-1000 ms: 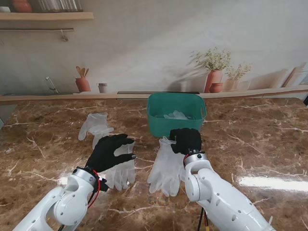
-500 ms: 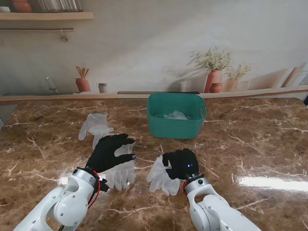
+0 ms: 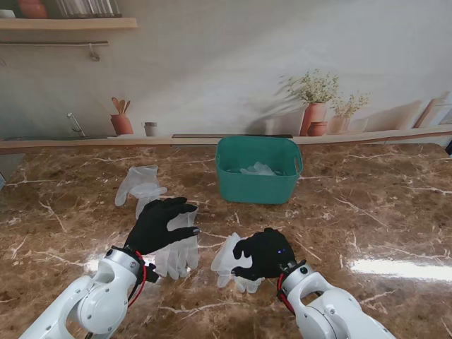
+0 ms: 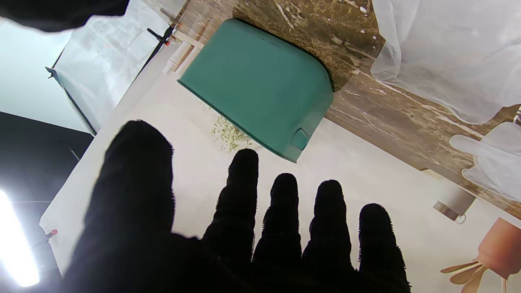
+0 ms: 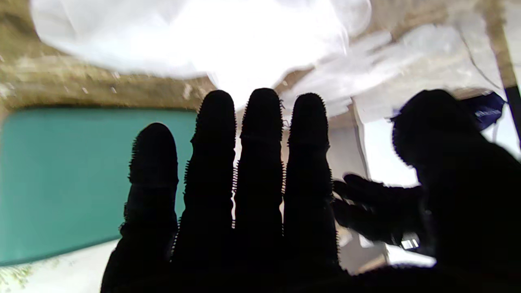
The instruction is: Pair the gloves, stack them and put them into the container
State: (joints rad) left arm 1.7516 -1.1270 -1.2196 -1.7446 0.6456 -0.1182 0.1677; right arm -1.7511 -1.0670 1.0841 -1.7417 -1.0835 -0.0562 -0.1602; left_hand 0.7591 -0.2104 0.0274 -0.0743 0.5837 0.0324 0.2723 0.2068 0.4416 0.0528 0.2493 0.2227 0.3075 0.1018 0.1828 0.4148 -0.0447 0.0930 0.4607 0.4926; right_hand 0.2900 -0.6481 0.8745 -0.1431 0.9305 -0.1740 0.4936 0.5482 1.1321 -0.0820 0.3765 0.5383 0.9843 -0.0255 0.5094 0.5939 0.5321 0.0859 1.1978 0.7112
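Observation:
A teal container (image 3: 258,189) (image 4: 260,85) (image 5: 81,175) stands on the marble table, with white gloves (image 3: 259,169) lying inside it. My right hand (image 3: 265,253) (image 5: 252,195), in a black glove, is partly open with curled fingers on a crumpled white glove (image 3: 227,260) (image 5: 203,36) nearer to me than the container. My left hand (image 3: 159,224) (image 4: 244,228) is open with its fingers spread over another white glove (image 3: 178,253) (image 4: 447,53). A third white glove (image 3: 141,185) (image 4: 492,158) lies farther from me, on the left.
A ledge (image 3: 212,141) with terracotta pots (image 3: 314,116) and a small cup (image 3: 150,128) runs along the table's far edge, behind the container. Bare marble (image 3: 374,212) stretches out to the right.
My right hand has pulled back from the container toward me, dragging the white glove with it and bunching it up. The left hand has stayed in place.

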